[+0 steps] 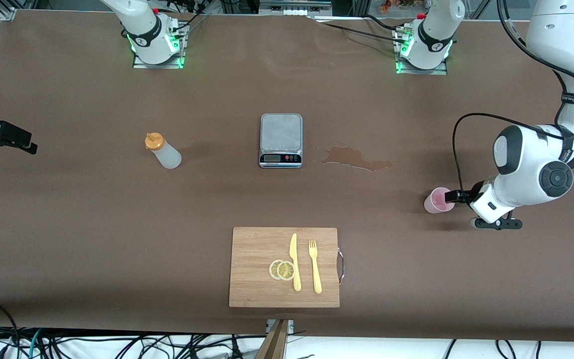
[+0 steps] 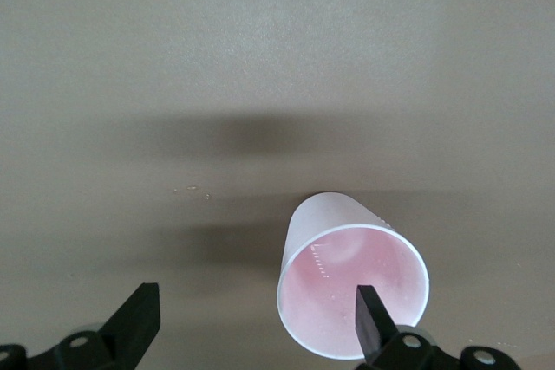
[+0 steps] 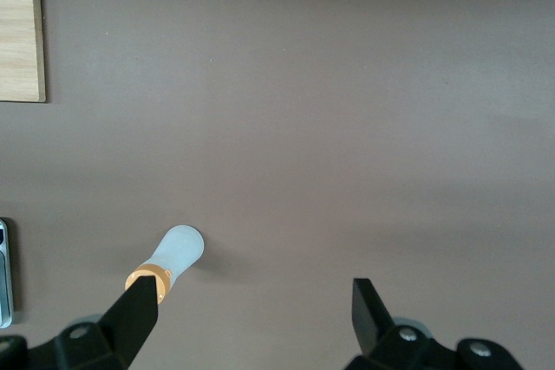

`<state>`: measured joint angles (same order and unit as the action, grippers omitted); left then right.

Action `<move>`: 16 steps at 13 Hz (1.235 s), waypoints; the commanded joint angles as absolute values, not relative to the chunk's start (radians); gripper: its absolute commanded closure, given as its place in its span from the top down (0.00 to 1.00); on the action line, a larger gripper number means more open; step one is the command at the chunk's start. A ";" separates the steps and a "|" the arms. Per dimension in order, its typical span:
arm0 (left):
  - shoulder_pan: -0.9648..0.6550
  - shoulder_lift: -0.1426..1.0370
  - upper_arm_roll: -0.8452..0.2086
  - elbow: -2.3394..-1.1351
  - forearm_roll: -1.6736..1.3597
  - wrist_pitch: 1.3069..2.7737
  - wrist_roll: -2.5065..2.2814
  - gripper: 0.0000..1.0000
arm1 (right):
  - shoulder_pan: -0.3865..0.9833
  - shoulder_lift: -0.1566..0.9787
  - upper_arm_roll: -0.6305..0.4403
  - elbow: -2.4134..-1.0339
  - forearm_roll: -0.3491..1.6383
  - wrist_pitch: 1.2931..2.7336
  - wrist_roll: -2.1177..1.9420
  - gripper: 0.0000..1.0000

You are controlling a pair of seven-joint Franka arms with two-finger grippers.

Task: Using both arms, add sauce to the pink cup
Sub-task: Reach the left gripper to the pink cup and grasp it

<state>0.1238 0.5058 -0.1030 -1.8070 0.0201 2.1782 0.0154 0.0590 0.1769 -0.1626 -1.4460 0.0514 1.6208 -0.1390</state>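
1. The brown surface (image 1: 68,239) carries everything; the kitchen scale (image 1: 280,140) at its middle serves as the landmark here.
2. The left arm (image 1: 541,164) reaches down at its own end of the surface, well apart from the scale and nearer to the front camera than it.
3. The right arm (image 1: 142,30) shows only its base and, at the view's edge, its gripper.
4. The wooden cutting board (image 1: 257,269) lies nearer to the front camera than the scale, carrying a yellow knife (image 1: 294,262), a yellow fork (image 1: 314,267) and two lemon slices (image 1: 282,269).
5. The left gripper (image 2: 256,322) has its jaws spread wide and holds nothing. One finger (image 2: 373,322) stands at the rim of the pink cup, at or just inside its mouth; the other finger is well clear of the cup, so the cup is not between them. Whether the finger touches the rim cannot be told.
6. The right gripper (image 3: 256,318) is also wide open and empty, up over the surface toward the right arm's end, well apart from the scale.
7. The sauce (image 1: 163,151) stands upright beside the scale toward the right arm's end, untouched, orange cap on.
8. The pink cup (image 1: 439,200) stands upright toward the left arm's end, nearer to the front camera than the scale.
9. A wet stain (image 1: 354,158) lies just beside the scale, toward the left arm's end.
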 commanded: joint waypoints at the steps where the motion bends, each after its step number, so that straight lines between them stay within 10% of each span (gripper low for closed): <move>1: 0.130 0.499 -0.104 -1.862 0.031 2.252 0.032 0.98 | 0.060 0.170 -0.161 -1.442 0.048 1.609 -0.126 0.99; 4: 0.130 0.497 -0.103 -1.875 0.029 2.260 0.031 0.84 | 0.069 0.169 -0.152 -1.442 0.048 1.608 -0.126 0.99; 9: 0.129 0.494 -0.098 -1.873 -0.008 2.247 0.018 0.11 | 0.067 0.169 -0.153 -1.442 0.046 1.608 -0.127 0.99; 16: 0.114 0.485 -0.098 -1.841 -0.047 2.206 0.017 0.00 | 0.066 0.169 -0.155 -1.443 0.046 1.608 -0.126 0.99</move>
<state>0.1251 0.5020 -0.1026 -1.8579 -0.0136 2.2410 0.0115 0.0681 0.1769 -0.1574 -1.4460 0.0515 1.6207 -0.1376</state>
